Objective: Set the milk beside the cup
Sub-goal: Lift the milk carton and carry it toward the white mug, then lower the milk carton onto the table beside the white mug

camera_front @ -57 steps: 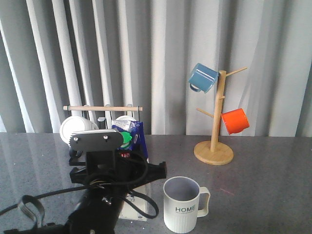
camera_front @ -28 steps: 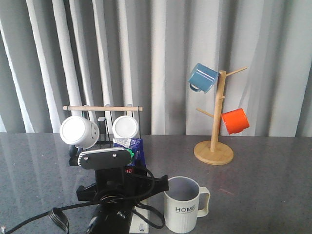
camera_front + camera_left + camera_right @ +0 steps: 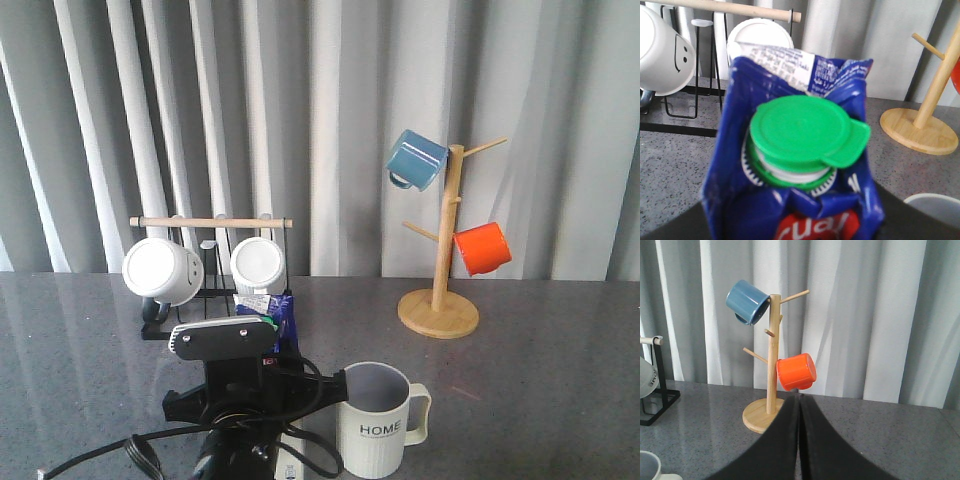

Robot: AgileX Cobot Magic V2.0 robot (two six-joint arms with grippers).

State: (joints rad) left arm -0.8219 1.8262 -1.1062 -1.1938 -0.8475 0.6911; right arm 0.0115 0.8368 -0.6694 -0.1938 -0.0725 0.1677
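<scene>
Left tool (image 3: 262, 385): mine, low and left of centre in the front view; my arm's bulk covers the fingers, so I cannot tell there how they sit. My left wrist view fills with the carton's top, and I judge I am pinching it.
Milk (image 3: 800, 150): upright in my grip; green cap and blue gable top close in the left wrist view. The front view shows its blue top peeking above my wrist and a strip of its white lower part below the gripper, just left of the cup.
Cup (image 3: 375, 418): lower centre of the front view on the grey bench (image 3: 540, 380), "HOME" facing the camera, handle to the right.
Right tool (image 3: 798, 440): fingers pressed together, holding nothing.
Behind: rack with two white mugs (image 3: 160, 270) at centre left; wooden mug tree (image 3: 440, 300) at right, carrying a blue mug (image 3: 415, 160) and an orange mug (image 3: 482, 248).
</scene>
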